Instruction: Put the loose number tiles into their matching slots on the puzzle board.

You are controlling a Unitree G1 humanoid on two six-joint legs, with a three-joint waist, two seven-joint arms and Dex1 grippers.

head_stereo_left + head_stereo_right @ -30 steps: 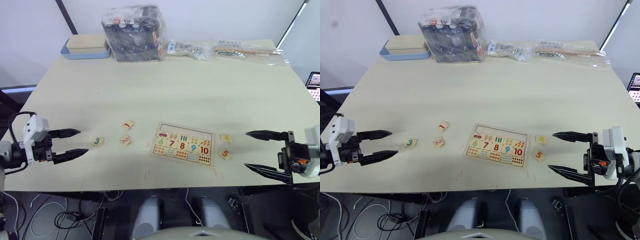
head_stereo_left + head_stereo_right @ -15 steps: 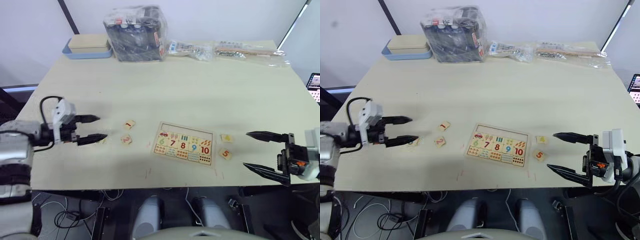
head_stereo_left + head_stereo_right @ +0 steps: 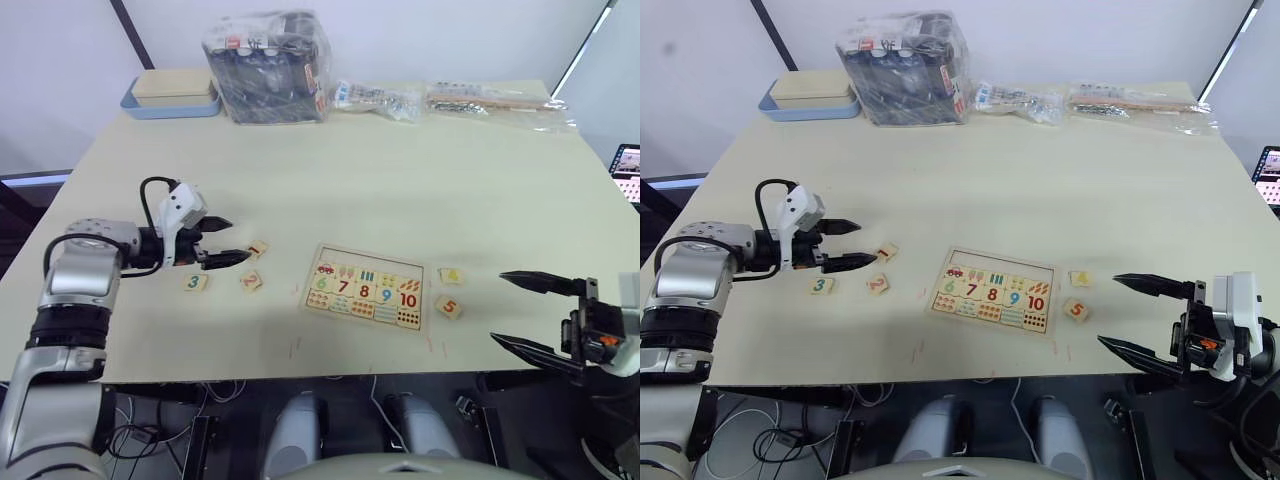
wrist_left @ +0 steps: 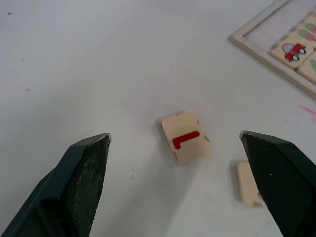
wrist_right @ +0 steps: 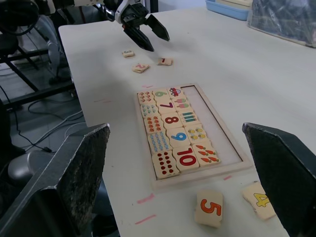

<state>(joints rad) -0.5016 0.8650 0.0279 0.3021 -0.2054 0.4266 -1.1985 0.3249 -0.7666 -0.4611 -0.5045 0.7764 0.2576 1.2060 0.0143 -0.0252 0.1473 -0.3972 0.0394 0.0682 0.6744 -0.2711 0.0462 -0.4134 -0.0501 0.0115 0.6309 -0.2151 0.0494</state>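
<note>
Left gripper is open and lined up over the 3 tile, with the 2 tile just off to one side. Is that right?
Not quite: the left gripper is open, but the tile between its fingers is the red 1 tile, not the 3. The left wrist view shows it. The 3 tile lies nearer the table's front edge, and the 2 tile is indeed just off to one side.

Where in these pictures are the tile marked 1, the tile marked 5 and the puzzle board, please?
tile marked 1 [image 4: 185, 137]: left wrist view, on its printed face.
tile marked 5 [image 5: 209, 207]: right wrist view, on the red digit.
puzzle board [image 3: 372, 252]: left eye view, on its far rim.
</note>
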